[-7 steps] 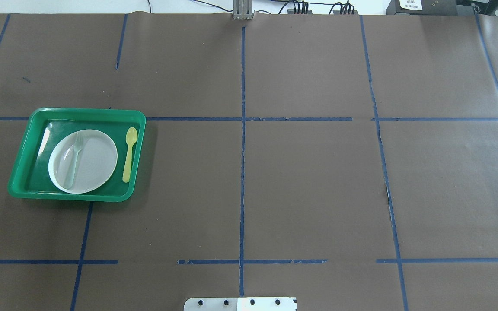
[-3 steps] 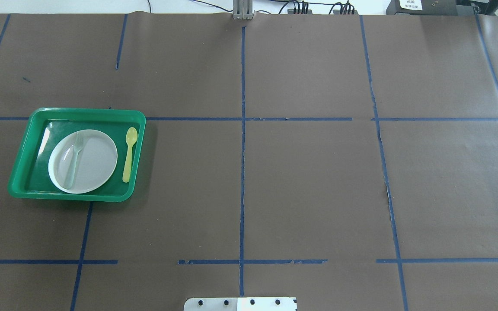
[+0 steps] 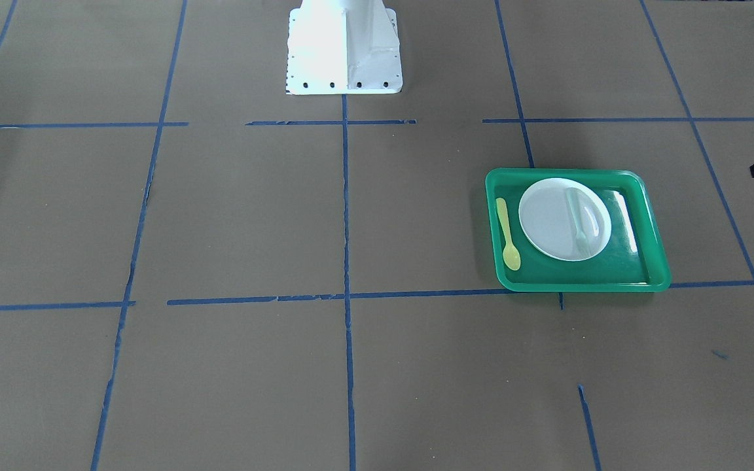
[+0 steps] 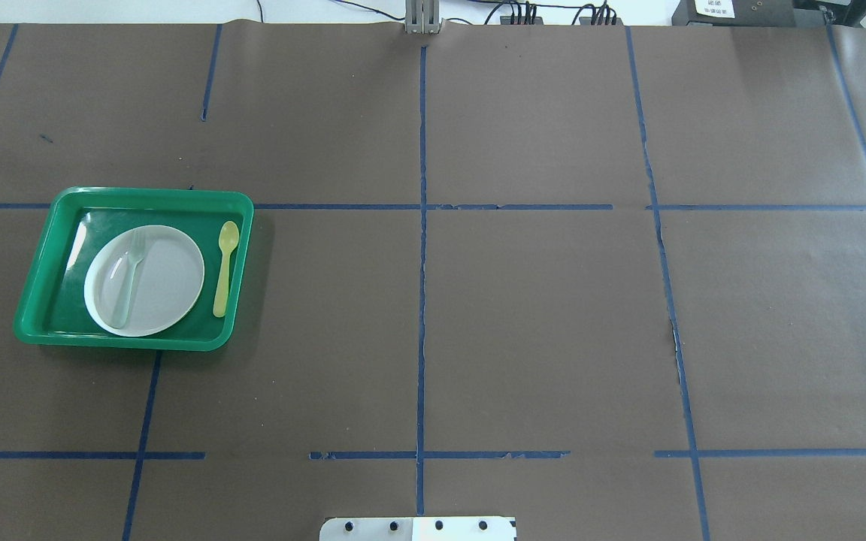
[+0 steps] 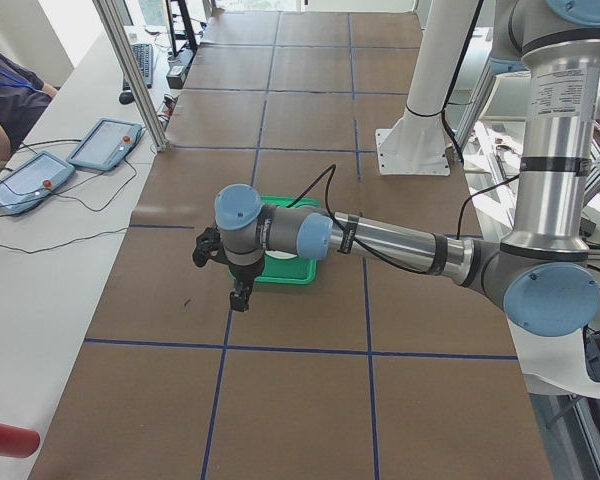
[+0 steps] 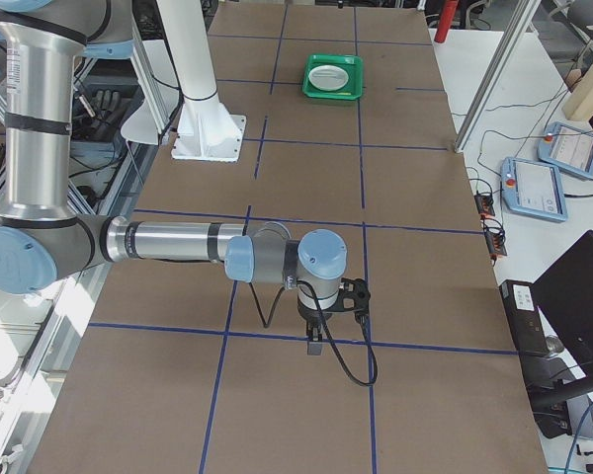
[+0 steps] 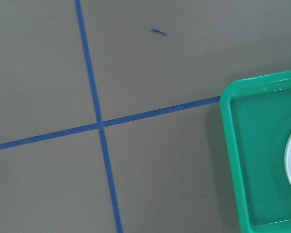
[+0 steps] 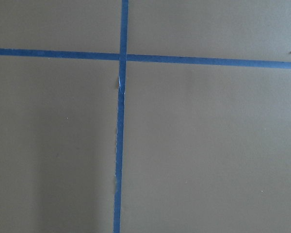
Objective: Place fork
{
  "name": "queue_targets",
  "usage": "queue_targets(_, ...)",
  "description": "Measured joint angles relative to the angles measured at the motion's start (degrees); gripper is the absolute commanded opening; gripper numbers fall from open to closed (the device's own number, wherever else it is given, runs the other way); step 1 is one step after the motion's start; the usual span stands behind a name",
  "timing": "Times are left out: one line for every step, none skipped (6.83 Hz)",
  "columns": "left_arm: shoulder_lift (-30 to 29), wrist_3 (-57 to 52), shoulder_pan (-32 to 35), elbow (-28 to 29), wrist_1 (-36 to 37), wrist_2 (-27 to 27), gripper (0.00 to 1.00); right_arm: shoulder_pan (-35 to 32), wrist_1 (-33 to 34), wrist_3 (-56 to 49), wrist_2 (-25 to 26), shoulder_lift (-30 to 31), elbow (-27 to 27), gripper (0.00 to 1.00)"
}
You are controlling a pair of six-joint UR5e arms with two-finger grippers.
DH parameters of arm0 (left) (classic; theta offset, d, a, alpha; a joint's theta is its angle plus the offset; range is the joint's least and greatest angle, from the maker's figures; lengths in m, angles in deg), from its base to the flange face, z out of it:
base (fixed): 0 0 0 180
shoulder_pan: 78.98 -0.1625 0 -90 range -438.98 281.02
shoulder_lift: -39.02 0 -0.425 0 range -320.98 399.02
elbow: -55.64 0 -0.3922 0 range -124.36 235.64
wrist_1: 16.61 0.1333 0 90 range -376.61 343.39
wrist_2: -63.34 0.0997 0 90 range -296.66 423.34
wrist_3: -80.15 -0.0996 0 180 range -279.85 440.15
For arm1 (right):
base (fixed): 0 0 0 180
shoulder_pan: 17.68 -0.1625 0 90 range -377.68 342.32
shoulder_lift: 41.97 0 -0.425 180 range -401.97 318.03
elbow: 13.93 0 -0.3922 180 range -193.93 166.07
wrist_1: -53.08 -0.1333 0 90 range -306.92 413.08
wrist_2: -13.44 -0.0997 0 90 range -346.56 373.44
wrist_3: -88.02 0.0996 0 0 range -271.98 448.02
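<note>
The green tray (image 4: 149,194) holds a white plate (image 4: 171,274) and, beside it on the tray floor, a yellow spoon (image 4: 223,269). The fork (image 4: 128,278) lies on the plate's left half. My left gripper (image 5: 239,292) hangs near the tray, my right gripper (image 6: 315,342) well apart from it; both are open. The pale fork's handle end perhaps overhangs the plate's rim. My left wrist view cuts off all but one end of the tray and the plate's edge.

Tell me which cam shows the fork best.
Overhead exterior: the fork lies on the white plate, and its tines are clear. Front-facing shows it fainter against the plate. In exterior right it is too small to tell. In exterior left the left arm hides it. The wrist views miss it.
</note>
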Motion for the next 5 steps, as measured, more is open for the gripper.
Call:
queue_targets(-2.93,7.28,-5.27,-0.93,-0.02,2.27,1.00,0.00,0.00,-0.01,0.00,0.00,0.00,1.00)
queue_targets(-5.31,11.57,-9.13,-1.06,-0.20,4.43,1.00,0.00,0.00,-0.02,0.00,0.00,0.00,1.00)
queue_targets(-6.95,14.13,-11.97,-0.40,-0.95,5.58,1.00,0.00,0.00,-0.02,0.00,0.00,0.00,1.00)
queue_targets(-7.81,18.24,-14.88,0.92,-3.72,7.27,1.00,0.00,0.00,0.00,0.00,0.00,0.00,1.00)
queue_targets(-7.75,23.15,-17.42,2.96,-8.53,8.90,1.00,0.00,0.00,0.04,0.00,0.00,0.00,1.00)
